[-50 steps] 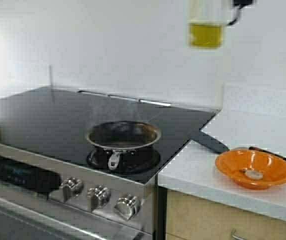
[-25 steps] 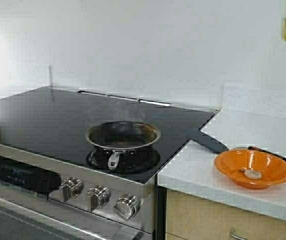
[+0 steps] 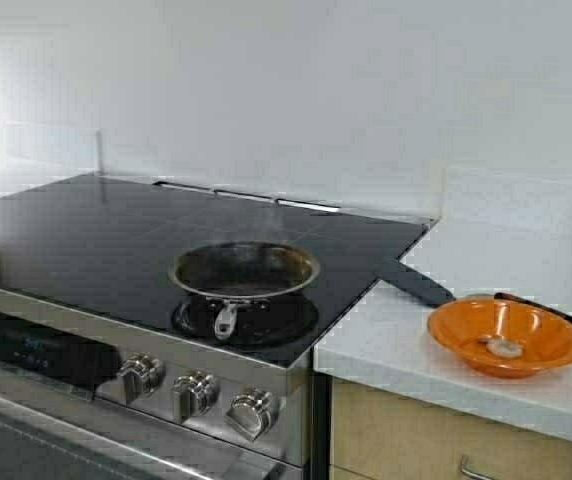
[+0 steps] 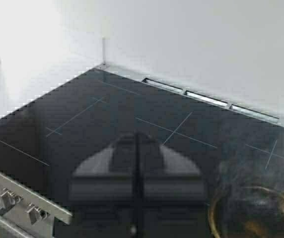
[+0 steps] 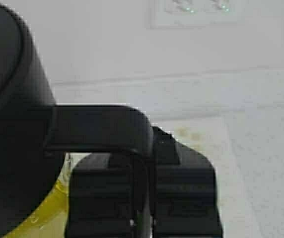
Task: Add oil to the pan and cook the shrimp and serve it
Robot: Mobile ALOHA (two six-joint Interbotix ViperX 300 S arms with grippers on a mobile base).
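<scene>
Your right claw (image 5: 144, 198) is clamped on the black handle (image 5: 102, 128) of the oil cruet; in the right wrist view its two dark fingers (image 5: 186, 198) press together around the lower run of that handle, with the cruet's black lid (image 5: 8, 124) filling the side of the picture and a sliver of the yellow-green oil (image 5: 47, 208) showing just beneath it. Behind the cruet you see a pale speckled counter (image 5: 261, 163) and a white wall. Neither this claw nor the cruet appears in the high view.

Your left claw (image 4: 137, 173) is clenched with nothing in it, its fingers meeting along one thin seam, and it hovers over the black glass cooktop (image 4: 82, 129) with the pan's rim (image 4: 216, 208) beside it.

From the high view, the pan (image 3: 244, 272) sits on a front burner of the stove (image 3: 116, 250), its short steel handle pointing toward the knobs (image 3: 196, 395), and faint haze rises above its dark inside. Well to the right, on the white counter (image 3: 396, 340), stands an orange bowl (image 3: 506, 335) with the shrimp (image 3: 506, 347) lying in it. A dark flat utensil (image 3: 416, 283) lies across the counter edge between stove and bowl
</scene>
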